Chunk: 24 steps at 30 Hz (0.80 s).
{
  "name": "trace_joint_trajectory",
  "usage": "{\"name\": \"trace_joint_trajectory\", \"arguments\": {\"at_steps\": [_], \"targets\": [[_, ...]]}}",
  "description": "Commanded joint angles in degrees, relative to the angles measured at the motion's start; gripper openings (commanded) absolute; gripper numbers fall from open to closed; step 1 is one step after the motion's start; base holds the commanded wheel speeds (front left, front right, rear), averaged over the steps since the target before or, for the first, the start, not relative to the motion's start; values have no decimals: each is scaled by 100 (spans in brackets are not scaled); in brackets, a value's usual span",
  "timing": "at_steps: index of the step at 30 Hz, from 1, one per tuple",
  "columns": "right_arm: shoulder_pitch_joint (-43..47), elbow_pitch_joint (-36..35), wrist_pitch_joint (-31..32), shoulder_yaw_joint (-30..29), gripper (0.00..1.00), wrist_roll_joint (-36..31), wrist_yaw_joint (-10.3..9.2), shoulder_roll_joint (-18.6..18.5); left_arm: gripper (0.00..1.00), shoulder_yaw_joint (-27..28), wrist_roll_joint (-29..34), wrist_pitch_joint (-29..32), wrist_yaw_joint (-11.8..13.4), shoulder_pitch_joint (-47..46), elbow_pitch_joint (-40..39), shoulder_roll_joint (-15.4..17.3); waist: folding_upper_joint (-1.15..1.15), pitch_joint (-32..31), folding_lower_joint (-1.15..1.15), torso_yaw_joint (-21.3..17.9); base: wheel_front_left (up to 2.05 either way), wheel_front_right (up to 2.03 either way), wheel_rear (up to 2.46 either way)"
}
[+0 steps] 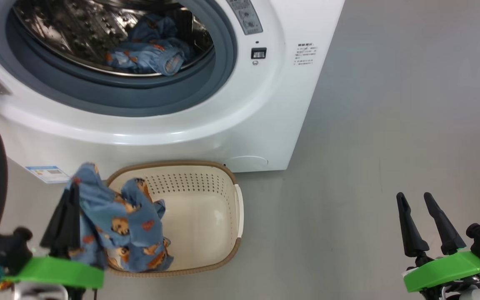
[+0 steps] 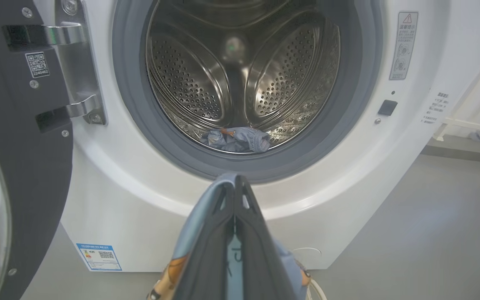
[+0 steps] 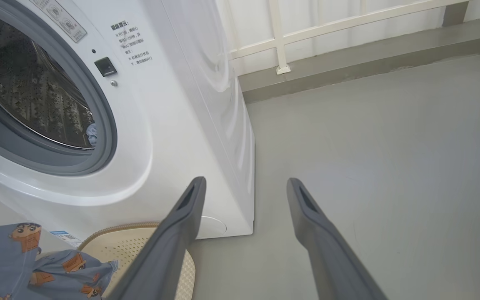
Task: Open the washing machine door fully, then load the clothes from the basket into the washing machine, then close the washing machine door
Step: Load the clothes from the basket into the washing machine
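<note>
Grip: left end effector (image 1: 71, 196) clenched on light blue cartoon-print garment (image 1: 127, 225), over left rim of cream perforated basket (image 1: 173, 163). Steel drum (image 2: 190, 83) of white washing machine (image 2: 119, 208) straight ahead, higher. Idle: right end effector (image 1: 414, 196) released, farther away.

The washing machine (image 1: 240, 125) is white, with a grey rubber seal (image 1: 119, 100) ringing a steel drum (image 2: 190, 83) dotted with small holes, a glossy black door (image 2: 23, 166) at its left and a small blue label (image 2: 98, 257) low on its front. The clothes (image 1: 127, 225) before it and inside it are light blue printed with orange-brown cartoon animals. The basket (image 1: 206, 208) at its foot is cream and perforated with a brown woven-look rim, on a plain grey floor (image 1: 390, 125).
</note>
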Motion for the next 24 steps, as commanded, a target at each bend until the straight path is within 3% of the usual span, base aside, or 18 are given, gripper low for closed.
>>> {"name": "trace_joint_trajectory", "arguments": {"at_steps": [1, 11, 13, 24], "targets": [[-121, -156, -27, 153, 100, -29, 9, -4, 0, 184, -37, -37, -9, -429, -166, 206, 0, 118, 0, -53, 0, 0, 0], [-366, -195, -27, 170, 100, -74, 9, 197, 0, -53, -54, -37, -9, -1834, -27, 525, 0, 555, 0, -245, 0, 0, 0], [-507, -210, -27, 216, 100, -95, 9, 303, 0, -167, -91, -37, -9, -2621, 372, 640, 0, 767, 0, -382, 0, 0, 0], [-873, -280, -27, 411, 100, -128, 9, 555, 0, -586, -294, -37, -9, -4481, 2388, 930, 0, 1348, 0, -860, 0, 0, 0]]}}
